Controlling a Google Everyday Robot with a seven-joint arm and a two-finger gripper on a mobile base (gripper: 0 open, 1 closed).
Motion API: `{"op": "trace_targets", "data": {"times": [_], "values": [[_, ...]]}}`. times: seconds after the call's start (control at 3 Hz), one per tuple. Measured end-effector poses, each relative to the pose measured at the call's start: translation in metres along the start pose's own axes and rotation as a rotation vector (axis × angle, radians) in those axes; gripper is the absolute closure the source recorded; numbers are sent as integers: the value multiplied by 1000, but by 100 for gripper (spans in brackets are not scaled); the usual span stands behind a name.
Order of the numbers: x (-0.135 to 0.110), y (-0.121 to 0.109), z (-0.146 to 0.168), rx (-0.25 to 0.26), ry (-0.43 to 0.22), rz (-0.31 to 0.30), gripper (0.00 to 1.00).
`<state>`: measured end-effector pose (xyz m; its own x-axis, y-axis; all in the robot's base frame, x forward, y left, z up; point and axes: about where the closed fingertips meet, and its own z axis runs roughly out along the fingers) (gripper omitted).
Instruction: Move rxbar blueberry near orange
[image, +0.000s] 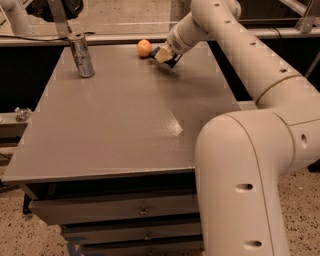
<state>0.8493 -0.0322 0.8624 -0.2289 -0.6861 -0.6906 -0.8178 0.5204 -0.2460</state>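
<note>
The orange (144, 48) sits near the far edge of the grey table (120, 120). My gripper (163, 54) is just right of the orange, low over the table at the far side. It is opening around the rxbar blueberry (155, 52), a dark blue wrapper. Only the bar's dark ends show around the tan fingers. The bar's left end is almost against the orange. I cannot tell whether the bar touches the table.
A silver can (81, 55) stands upright at the far left of the table. My arm (250, 75) reaches along the right side of the table. Drawers (120, 212) are below the front edge. A rail runs behind the table.
</note>
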Motion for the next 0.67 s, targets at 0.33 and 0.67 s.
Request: {"op": "trace_targets", "data": {"times": [0.33,0.67], "values": [[0,1,9,-12,13,8,58],[-3,1,14,-22,18,11,27]]}}
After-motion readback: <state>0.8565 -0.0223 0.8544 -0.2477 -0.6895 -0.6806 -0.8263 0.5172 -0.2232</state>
